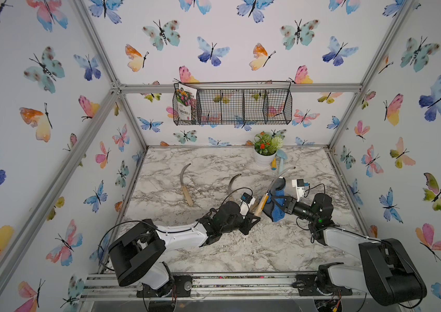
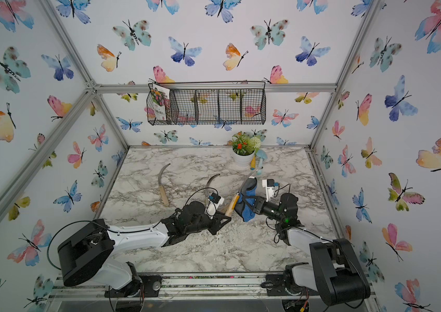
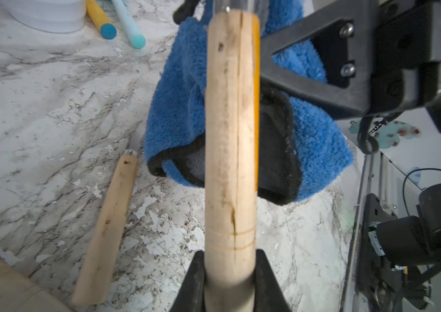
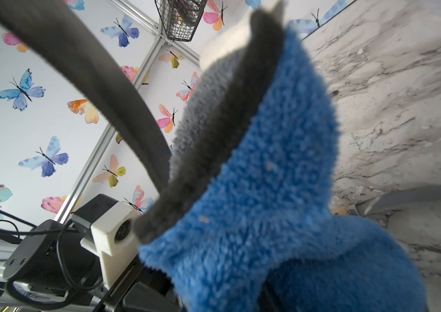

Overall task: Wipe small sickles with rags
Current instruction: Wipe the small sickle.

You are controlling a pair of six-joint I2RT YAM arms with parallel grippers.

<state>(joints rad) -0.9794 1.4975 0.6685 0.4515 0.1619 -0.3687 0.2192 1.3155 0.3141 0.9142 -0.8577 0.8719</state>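
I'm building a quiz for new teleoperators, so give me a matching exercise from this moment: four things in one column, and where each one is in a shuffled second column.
Things:
1. raised sickle
2. blue rag
3. trowel
4. seed packet

Places:
A. in the wire basket
B. clamped in the right gripper
C. handle clamped in the left gripper
D. beside the flower pot

Pairs: 1-C, 2-B, 3-D, 4-A

I get bright, even light with hardly a shadow on the marble table in both top views, wide-angle stretch at their edges, and my wrist views blur the close sickle handle and blue rag.
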